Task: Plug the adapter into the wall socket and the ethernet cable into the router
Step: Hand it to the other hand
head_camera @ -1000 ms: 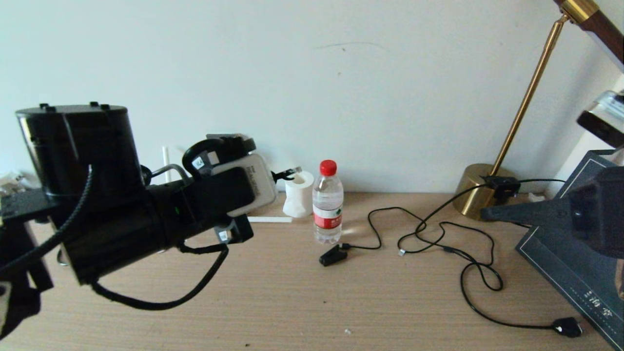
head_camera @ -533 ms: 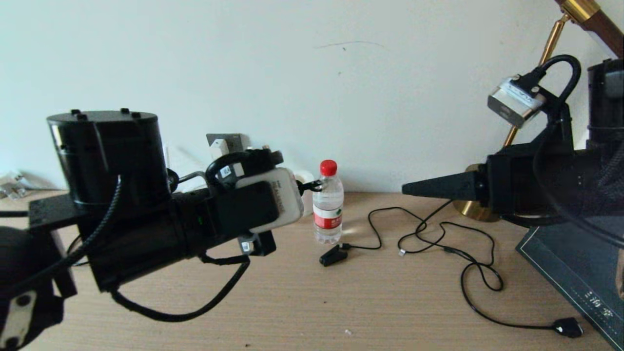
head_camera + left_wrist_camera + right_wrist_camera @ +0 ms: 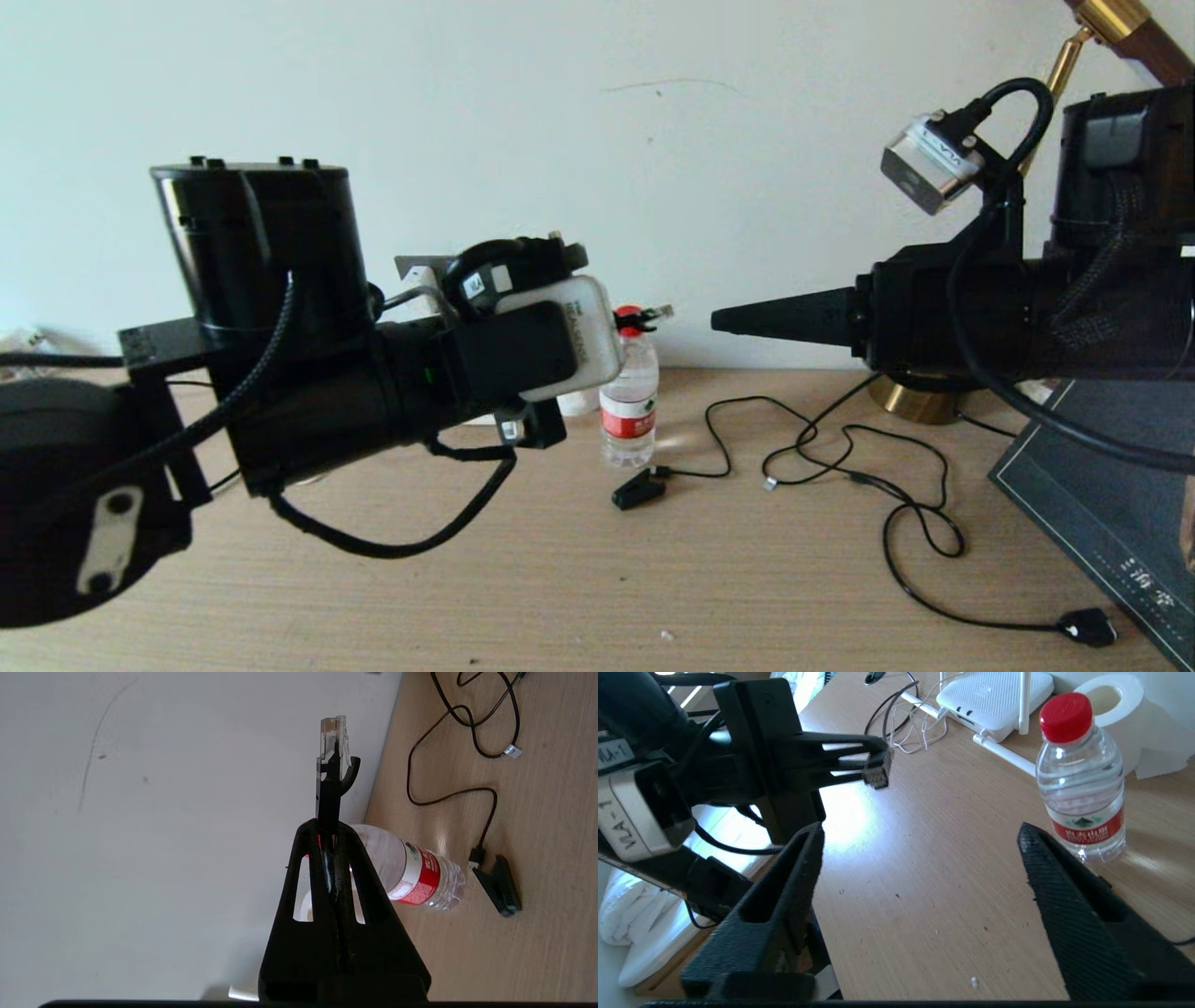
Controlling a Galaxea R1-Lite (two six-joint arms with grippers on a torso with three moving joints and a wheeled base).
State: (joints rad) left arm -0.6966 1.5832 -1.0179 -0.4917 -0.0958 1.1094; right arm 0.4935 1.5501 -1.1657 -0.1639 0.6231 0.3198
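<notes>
Left gripper (image 3: 329,826) is clamped on the ethernet cable (image 3: 332,760), its clear-tipped connector projecting beyond the fingertips. In the head view it sits left of centre, the arm reaching level from the lower left. Right gripper (image 3: 724,320) points leftward at mid-frame — its fingers (image 3: 794,858) stand wide apart, empty. The water bottle (image 3: 628,397) stands below the connector. The router (image 3: 994,700) lies at the right wrist view's top. What appears to be the wall socket (image 3: 425,271) is largely hidden behind the left arm.
</notes>
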